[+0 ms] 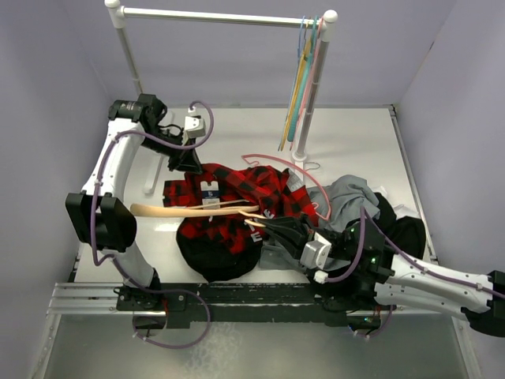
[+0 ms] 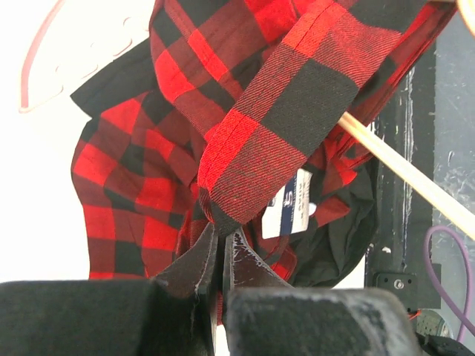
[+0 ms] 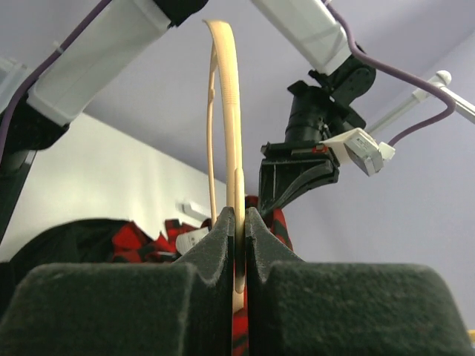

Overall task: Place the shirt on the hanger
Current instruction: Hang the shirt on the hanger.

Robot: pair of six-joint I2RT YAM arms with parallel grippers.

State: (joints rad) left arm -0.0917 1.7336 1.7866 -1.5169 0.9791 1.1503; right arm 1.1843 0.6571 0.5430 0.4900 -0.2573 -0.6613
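Shirt (image 1: 229, 213) bunched mid-bench (image 1: 355, 150), 1 fold pinched tight in left hand (image 2: 221, 237). Tan hanger (image 1: 189, 209) crossing it, 1 arm poking out leftward, clamped edge-on in right hand (image 3: 239, 219). Grey garment (image 1: 351, 193) and pink hanger (image 1: 312, 185) just beside, rightward.

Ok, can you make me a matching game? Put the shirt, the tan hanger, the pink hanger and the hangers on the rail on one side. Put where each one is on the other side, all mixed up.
Things
1. shirt
2. tan hanger
3. pink hanger
4. rail hangers

Places
A. dangling up high at the back
B. clamped in the right jaws
C. lying loose, held by nothing
D. an edge nipped in the left jaws

Pairs: 1-D, 2-B, 3-C, 4-A
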